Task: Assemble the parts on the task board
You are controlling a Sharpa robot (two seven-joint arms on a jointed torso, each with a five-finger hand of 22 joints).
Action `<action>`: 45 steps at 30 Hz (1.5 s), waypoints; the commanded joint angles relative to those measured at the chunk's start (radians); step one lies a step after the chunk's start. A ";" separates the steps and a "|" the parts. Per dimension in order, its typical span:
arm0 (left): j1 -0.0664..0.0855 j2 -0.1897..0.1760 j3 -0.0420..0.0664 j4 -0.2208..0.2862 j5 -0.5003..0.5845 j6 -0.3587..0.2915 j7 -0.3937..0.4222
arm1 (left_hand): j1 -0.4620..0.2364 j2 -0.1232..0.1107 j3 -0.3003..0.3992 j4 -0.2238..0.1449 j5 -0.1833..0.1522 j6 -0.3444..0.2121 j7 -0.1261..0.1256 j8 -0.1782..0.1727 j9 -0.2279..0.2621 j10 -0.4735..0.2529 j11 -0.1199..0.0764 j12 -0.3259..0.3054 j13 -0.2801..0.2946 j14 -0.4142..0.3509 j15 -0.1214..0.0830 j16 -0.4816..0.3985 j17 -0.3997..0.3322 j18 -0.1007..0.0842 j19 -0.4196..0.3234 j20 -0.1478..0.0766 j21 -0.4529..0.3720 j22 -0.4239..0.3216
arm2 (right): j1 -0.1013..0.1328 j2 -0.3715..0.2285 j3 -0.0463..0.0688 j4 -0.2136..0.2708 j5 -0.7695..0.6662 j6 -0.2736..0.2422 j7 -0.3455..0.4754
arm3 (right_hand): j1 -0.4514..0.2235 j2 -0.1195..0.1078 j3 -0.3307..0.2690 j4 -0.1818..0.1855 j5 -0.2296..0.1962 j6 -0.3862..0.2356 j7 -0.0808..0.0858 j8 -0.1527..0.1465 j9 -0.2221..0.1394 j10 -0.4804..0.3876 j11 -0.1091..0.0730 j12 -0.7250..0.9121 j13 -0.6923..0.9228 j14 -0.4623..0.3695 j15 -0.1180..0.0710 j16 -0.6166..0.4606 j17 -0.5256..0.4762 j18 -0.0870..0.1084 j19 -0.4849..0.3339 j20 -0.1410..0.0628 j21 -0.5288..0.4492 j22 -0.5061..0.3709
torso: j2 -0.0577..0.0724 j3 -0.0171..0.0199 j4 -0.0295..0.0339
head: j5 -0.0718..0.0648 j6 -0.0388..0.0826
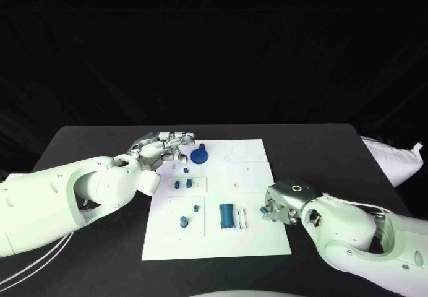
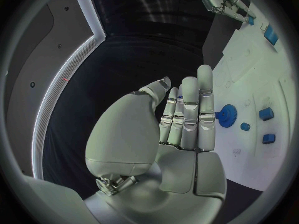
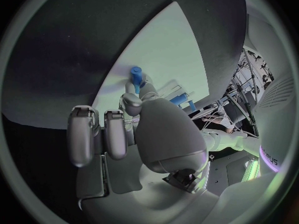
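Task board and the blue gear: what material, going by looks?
Task board: probably matte white plastic or coated sheet; flat, even, no glare. Blue gear: looks like moulded or printed plastic; uniform saturated blue, dull sheen, toothed rim in the left wrist view. Neither is certain.

One task board [image 1: 252, 241] — two hands — several blue parts [image 1: 227, 216].

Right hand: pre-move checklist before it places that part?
1. Right hand holds a small blue part at its fingertips: ok.
2. How firm that hold is: cannot tell.
3. Left hand holds nothing, fingers extended beside the blue gear, apart from the right hand: ok.
4. Task board lies flat on the table: ok.
5. Which slot the held part goes in: cannot tell.
6. Blue block on the board close to the right hand, in its way if it sweeps: not ok.
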 commanded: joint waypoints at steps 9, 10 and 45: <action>0.000 0.001 0.000 0.003 0.003 0.021 0.001 | 0.006 0.010 -0.008 -0.004 -0.001 -0.007 0.000 0.006 -0.001 -0.008 -0.001 0.005 -0.002 -0.009 -0.001 0.005 -0.002 0.011 0.004 0.004 -0.007 -0.002 | -0.028 -0.007 -0.021 -0.015 0.004 0.041 -0.021 | 0.077 0.036 0.105 -0.059 0.054 0.007 -0.003 -0.015 -0.012 -0.005 -0.012 -0.015 -0.002 0.065 -0.009 0.006 0.063 -0.008 0.008 -0.010 0.003 0.026 | 0.001 0.0005 0.0000 | 0.001 0.002; 0.000 0.001 0.000 0.003 0.003 0.022 0.001 | 0.006 0.010 -0.008 -0.004 -0.001 -0.007 0.000 0.006 -0.001 -0.008 -0.001 0.005 -0.002 -0.009 -0.001 0.005 -0.002 0.011 0.004 0.004 -0.007 -0.002 | -0.028 -0.008 -0.021 -0.012 0.015 0.020 -0.022 | 0.077 0.036 0.115 -0.062 0.064 0.006 -0.003 -0.017 -0.012 -0.005 -0.011 -0.016 -0.002 0.065 -0.009 0.006 0.063 -0.008 0.008 -0.009 0.003 0.026 | 0.001 0.0002 0.0004 | 0.001 0.002; 0.000 0.001 0.000 0.011 0.003 0.026 0.000 | 0.008 0.010 -0.008 -0.006 -0.001 -0.008 0.000 0.006 -0.001 -0.009 -0.001 0.006 -0.002 -0.009 -0.002 0.006 -0.003 0.011 0.004 0.004 -0.007 -0.002 | -0.021 0.020 -0.006 0.035 0.480 -0.273 -0.030 | -0.179 -0.089 0.339 -0.003 0.189 0.020 -0.006 -0.036 0.032 0.023 -0.012 -0.009 0.009 0.069 -0.008 0.011 0.078 -0.010 0.014 -0.008 0.009 0.037 | 0.001 -0.0007 0.0001 | 0.009 -0.007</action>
